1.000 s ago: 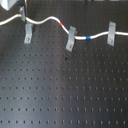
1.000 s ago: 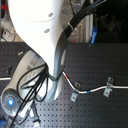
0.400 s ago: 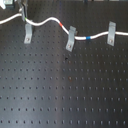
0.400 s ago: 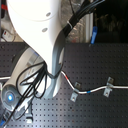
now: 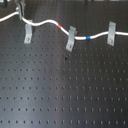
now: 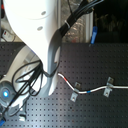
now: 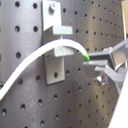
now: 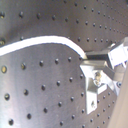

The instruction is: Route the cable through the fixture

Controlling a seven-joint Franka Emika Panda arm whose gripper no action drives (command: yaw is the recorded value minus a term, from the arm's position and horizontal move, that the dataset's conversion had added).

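In the first exterior view the white cable (image 5: 47, 22) runs from the left edge across three grey clips, with a red band (image 5: 60, 26) and a blue band (image 5: 89, 37). It passes the middle fixture (image 5: 71, 39) and the right one (image 5: 111, 34), and lies just over the top of the left fixture (image 5: 29, 34). My gripper (image 5: 20, 7) hangs above that left clip. In the first wrist view the cable (image 7: 45, 50) arcs across the clip's (image 7: 54, 45) hooked top into my gripper (image 7: 92, 62), which is shut on it. The second wrist view shows the same grip (image 8: 87, 62).
A black perforated board (image 5: 65, 90) carries everything. In the second exterior view the white arm (image 6: 42, 35) and its black hoses (image 6: 27, 80) fill the second exterior view's left and hide the gripper. The cable (image 6: 92, 91) and two clips (image 6: 106, 89) show at the second exterior view's right.
The arm and gripper have moved a little left. The cable's left stretch near the left clip has shifted very slightly; the gripper stays shut on it.
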